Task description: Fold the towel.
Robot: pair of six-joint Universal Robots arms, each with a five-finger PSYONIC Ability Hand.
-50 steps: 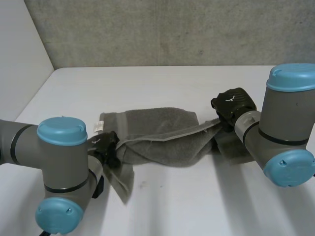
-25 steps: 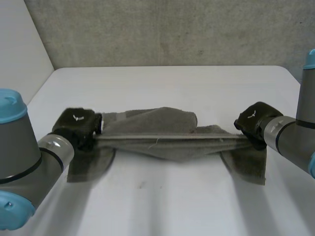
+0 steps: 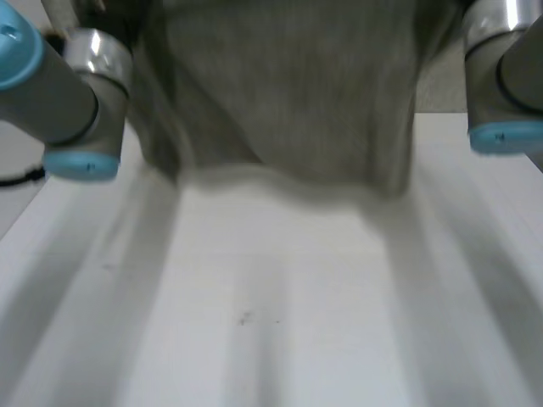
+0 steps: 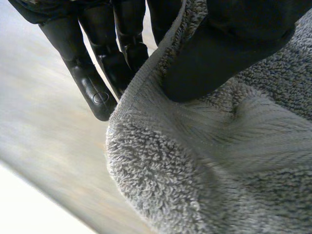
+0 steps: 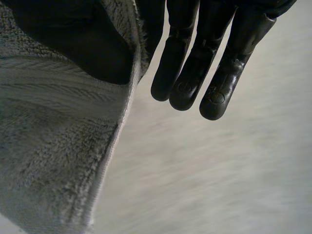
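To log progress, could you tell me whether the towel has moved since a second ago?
Yes, upward: the towel has lifted off the white table.

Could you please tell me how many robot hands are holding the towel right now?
2. The left hand pinches one side of the towel; the right hand pinches the other side.

My grey terry-cloth towel (image 4: 195, 161) is a rough, matt looped pile, with a flatter woven hem along its edge. My black left hand (image 4: 95, 73) looks like smooth plastic with a faint sheen, and my black right hand (image 5: 204, 58) has the same finish. The white table (image 3: 280, 322) looks smooth and matt. My arms' light-blue caps (image 3: 81, 165) look like smooth plastic.
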